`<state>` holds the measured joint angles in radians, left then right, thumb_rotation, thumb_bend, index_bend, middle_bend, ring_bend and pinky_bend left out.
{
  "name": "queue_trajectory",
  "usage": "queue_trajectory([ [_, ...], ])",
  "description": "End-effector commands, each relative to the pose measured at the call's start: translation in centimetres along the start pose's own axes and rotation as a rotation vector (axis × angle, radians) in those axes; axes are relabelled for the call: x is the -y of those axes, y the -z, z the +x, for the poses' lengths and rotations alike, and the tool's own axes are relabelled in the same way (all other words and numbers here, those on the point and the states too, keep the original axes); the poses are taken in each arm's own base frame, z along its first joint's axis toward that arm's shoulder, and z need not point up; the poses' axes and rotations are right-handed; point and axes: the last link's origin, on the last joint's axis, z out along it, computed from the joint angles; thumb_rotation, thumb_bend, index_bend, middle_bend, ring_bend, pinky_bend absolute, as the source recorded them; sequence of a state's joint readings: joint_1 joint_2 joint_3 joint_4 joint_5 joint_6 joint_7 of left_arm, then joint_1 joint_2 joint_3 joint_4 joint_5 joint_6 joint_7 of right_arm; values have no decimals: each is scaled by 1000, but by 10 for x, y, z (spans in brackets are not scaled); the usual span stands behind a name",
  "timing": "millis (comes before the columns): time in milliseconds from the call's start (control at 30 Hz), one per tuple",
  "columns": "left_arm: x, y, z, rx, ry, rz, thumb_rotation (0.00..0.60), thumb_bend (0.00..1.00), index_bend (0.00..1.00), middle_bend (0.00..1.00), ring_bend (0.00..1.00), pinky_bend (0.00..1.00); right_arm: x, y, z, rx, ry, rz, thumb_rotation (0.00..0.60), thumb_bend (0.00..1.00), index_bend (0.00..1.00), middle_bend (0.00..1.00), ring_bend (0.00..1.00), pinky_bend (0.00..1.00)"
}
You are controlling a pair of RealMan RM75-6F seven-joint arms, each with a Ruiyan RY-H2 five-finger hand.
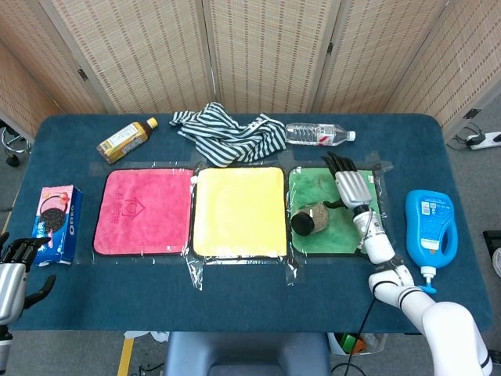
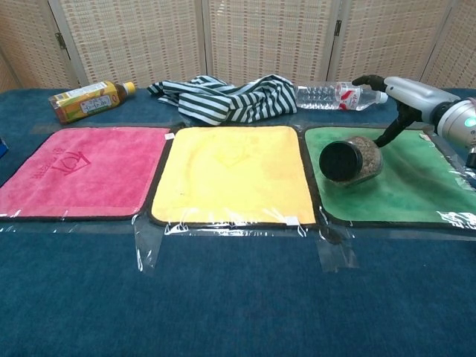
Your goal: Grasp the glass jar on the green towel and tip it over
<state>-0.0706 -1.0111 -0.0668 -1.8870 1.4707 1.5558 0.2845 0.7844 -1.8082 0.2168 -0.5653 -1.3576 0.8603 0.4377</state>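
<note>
right hand (image 1: 350, 186): fingers spread, holding nothing, thumb beside the jar
glass jar (image 1: 311, 220): tipped on its side, black lid facing away from the hand, on green towel (image 1: 344, 235)
left hand (image 1: 14, 270): far off at table edge, fingers loosely apart, holding nothing

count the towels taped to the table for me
3, side by side in a row: the pink towel on the left, the yellow towel in the middle, the green towel on the right under the tipped jar.

"OREO" legible on cookie box (image 1: 57, 222) at table's left edge; other labels too small.
</note>
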Motion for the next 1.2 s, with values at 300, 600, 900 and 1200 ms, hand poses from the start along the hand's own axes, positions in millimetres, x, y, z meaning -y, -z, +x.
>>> queue_trajectory([
  [300, -1, 0, -1, 5, 1, -5, 600, 328, 239, 296, 234, 104, 0, 14, -3, 29, 60, 47, 600, 183, 0, 0, 0, 1],
  [600, 0, 0, -3, 14, -1, -3, 600, 328, 239, 296, 235, 105, -17, 46, 1, 97, 171, 104, 600, 184, 0, 0, 0, 1],
  [900, -1, 0, -3, 14, -1, -5, 600, 328, 239, 296, 238, 105, -16, 78, 7, 115, 151, 161, 600, 98, 0, 0, 0, 0],
  [1200, 3, 3, -3, 15, -1, 6, 600, 328, 239, 296, 244, 105, 1, 91, -6, 155, 172, 217, 600, 96, 0, 0, 0, 0],
])
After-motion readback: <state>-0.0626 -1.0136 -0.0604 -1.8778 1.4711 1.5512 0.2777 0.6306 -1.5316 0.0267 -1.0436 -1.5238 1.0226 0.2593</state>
